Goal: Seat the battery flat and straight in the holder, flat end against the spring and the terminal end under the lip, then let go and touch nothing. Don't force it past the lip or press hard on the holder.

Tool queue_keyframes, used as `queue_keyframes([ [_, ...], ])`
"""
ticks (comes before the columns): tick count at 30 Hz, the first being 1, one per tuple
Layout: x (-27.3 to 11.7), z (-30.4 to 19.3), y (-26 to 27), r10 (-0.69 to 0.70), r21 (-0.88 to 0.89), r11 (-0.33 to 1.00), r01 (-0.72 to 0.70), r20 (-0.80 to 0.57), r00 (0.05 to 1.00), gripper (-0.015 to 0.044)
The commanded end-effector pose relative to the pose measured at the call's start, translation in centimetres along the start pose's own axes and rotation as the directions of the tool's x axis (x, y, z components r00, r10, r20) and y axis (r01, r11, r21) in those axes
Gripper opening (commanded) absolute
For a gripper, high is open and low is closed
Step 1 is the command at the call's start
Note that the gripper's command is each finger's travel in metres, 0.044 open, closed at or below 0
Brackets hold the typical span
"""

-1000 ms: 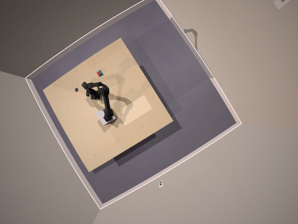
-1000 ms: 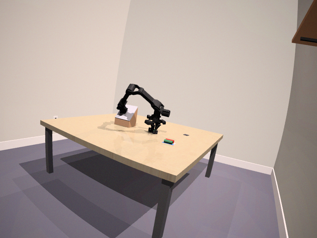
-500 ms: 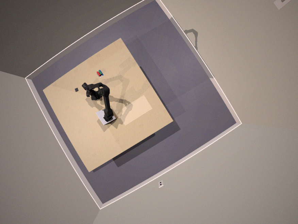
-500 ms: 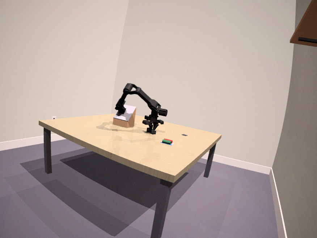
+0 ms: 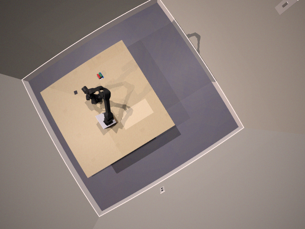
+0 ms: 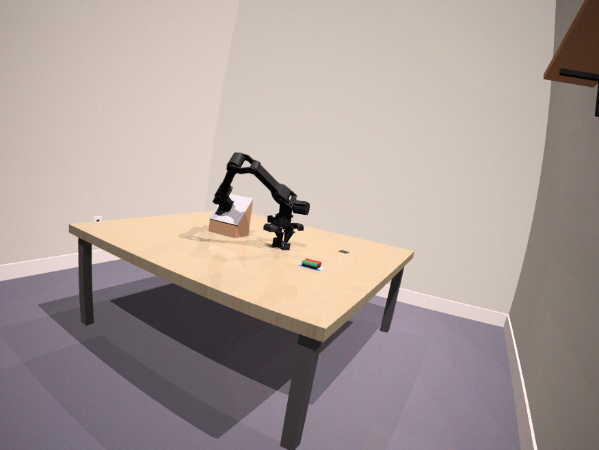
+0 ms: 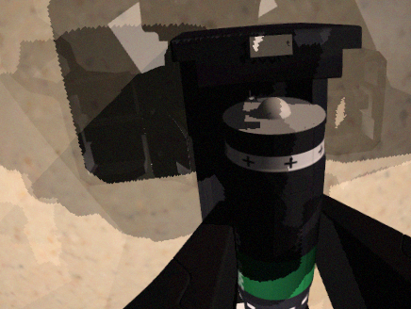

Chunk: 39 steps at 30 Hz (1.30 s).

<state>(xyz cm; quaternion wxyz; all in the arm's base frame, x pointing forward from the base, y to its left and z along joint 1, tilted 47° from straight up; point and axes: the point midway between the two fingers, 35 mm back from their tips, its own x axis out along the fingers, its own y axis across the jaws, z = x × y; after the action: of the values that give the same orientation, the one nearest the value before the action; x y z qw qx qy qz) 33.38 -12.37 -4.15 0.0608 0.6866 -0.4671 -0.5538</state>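
Wrist view, left to right. The first of my fingers slants in from the lower left and bears against the side of the battery (image 7: 278, 203). The battery lies between both fingers, pinched, its green band level with them and its domed terminal end reaching beyond them toward the upper edge. The end face is visible, so the cell is tilted, not flat. Behind and beyond it is the black holder (image 7: 195, 49), whose crosspiece bears a pale label; the terminal is not under that crosspiece. The flat end is out of sight, and I cannot tell whether it meets the spring. My second finger (image 7: 363, 264) closes the grip from the right.

Exterior view, left to right. A sloped block (image 5: 99, 118) (image 6: 230, 230) carries my arm, well apart from my fingers. Next comes my gripper (image 5: 94, 100) (image 6: 282, 243) (image 7: 269, 210), pointing down low over the table (image 5: 138, 73) (image 6: 193, 261) (image 7: 71, 283). Right of the fingers lie a green cylinder (image 5: 100, 74) (image 6: 310, 264) and a red cylinder (image 5: 98, 76) (image 6: 316, 262), side by side. Farther right is a small dark square (image 5: 75, 92) (image 6: 343, 252).
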Motion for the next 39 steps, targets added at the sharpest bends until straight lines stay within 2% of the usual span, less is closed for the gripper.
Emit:
queue_keyframes([
  [1,0.2,-0.1,0.2,0.004,0.009,1.000,-0.004,-0.021,1.000,0.0078],
  [11,0.2,0.1,0.3,0.000,0.010,1.000,0.001,-0.067,0.998,0.0078],
  [39,0.1,1.5,0.4,-0.010,0.010,1.000,0.011,-0.083,0.997,0.0078],
])
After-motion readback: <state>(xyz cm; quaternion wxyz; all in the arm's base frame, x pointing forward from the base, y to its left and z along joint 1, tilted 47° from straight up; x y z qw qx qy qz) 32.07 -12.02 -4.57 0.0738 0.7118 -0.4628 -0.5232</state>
